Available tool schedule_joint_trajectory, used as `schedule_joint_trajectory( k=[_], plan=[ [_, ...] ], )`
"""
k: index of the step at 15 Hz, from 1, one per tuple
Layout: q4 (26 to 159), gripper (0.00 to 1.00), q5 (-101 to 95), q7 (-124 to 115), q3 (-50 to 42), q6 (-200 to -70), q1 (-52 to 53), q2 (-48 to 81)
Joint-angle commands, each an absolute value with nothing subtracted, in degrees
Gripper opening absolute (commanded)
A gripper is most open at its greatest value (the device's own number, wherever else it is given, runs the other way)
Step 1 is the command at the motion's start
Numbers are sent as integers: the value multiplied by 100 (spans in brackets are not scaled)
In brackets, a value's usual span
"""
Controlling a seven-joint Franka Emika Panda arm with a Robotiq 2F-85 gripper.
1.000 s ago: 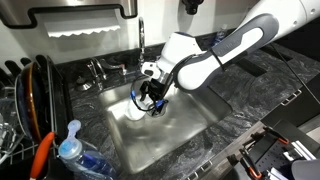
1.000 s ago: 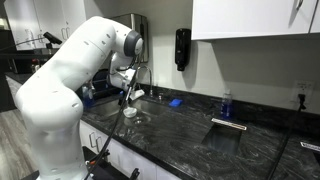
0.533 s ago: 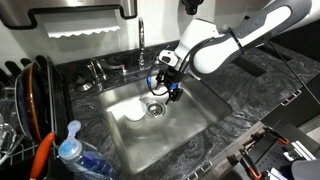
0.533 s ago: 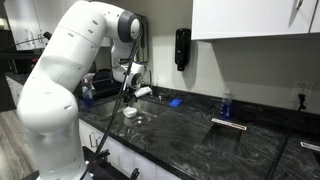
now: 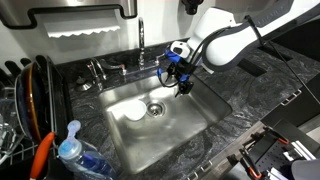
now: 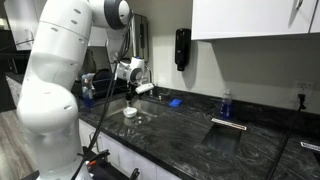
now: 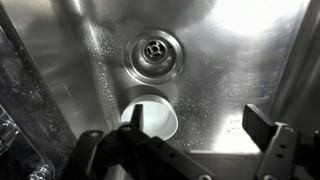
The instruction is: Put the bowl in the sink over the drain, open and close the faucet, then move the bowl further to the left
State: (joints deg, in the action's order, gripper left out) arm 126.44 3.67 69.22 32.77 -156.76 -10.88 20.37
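The small white bowl (image 5: 133, 113) sits on the floor of the steel sink (image 5: 185, 130), just left of the round drain (image 5: 156, 108) in this exterior view and touching nothing else. My gripper (image 5: 178, 84) hangs open and empty above the sink's right rear side, apart from the bowl. The chrome faucet (image 5: 141, 45) stands behind the basin. In the wrist view the bowl (image 7: 150, 115) lies below the drain (image 7: 153, 48), beside my left finger (image 7: 133, 120); the gripper (image 7: 198, 125) holds nothing. The bowl (image 6: 130, 111) also shows under the gripper (image 6: 132, 89).
A dish rack with plates (image 5: 25, 95) and a blue-capped bottle (image 5: 68, 148) stand to the left of the sink. A blue sponge (image 6: 175, 101) lies on the dark stone counter (image 6: 190, 125). A black dispenser (image 6: 182, 47) hangs on the wall.
The gripper has lifted away from the bowl and travelled up and to the right over the sink. The bowl stays where it was beside the drain.
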Motion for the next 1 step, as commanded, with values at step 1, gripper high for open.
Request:
schedule_joint_trajectory(
  k=[1],
  plan=[
    [12992, 100, 557, 6912, 2856, -15673, -736, 1555]
  ],
)
